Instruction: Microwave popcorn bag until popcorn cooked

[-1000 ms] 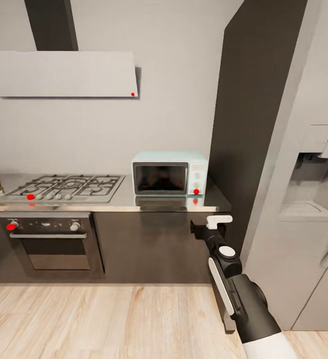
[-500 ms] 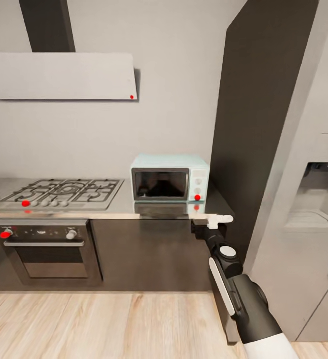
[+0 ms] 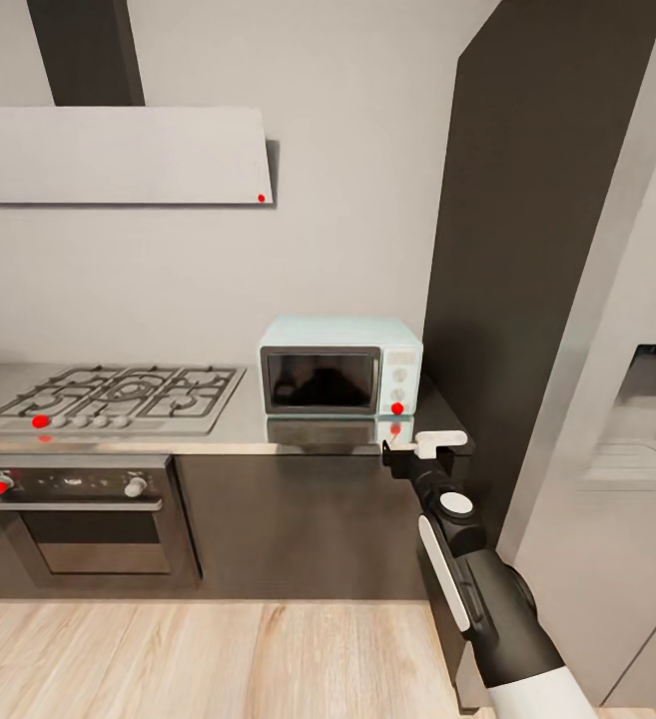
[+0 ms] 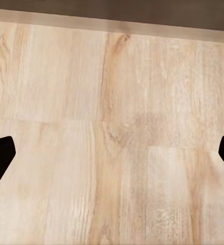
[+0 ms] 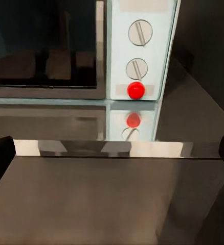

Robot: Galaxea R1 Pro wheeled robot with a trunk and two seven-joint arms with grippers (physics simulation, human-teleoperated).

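The pale mint-blue microwave [image 3: 339, 367] stands shut at the right end of the glossy grey countertop [image 3: 238, 427], its dark glass door facing me. My right gripper [image 3: 419, 451] hovers open just in front of the counter's edge, below the microwave's knob panel. In the right wrist view the microwave [image 5: 142, 61] shows two white knobs and a red button [image 5: 136, 90], the button and the lower knob mirrored in the countertop [image 5: 66, 125], and the right gripper [image 5: 112, 155] has its dark fingertips far apart. My left gripper [image 4: 112, 153] is open over the wooden floor. The popcorn bag is out of view.
A gas hob [image 3: 118, 392] with black grates lies left of the microwave, above a dark oven [image 3: 78, 519]. A grey range hood [image 3: 118, 155] hangs on the wall. A tall dark panel [image 3: 527, 250] and a grey fridge [image 3: 617, 449] stand to the right.
The whole picture has shifted, so the camera has moved: the counter sits lower and larger, and the things at the far left have slid out. My right arm keeps its pose.
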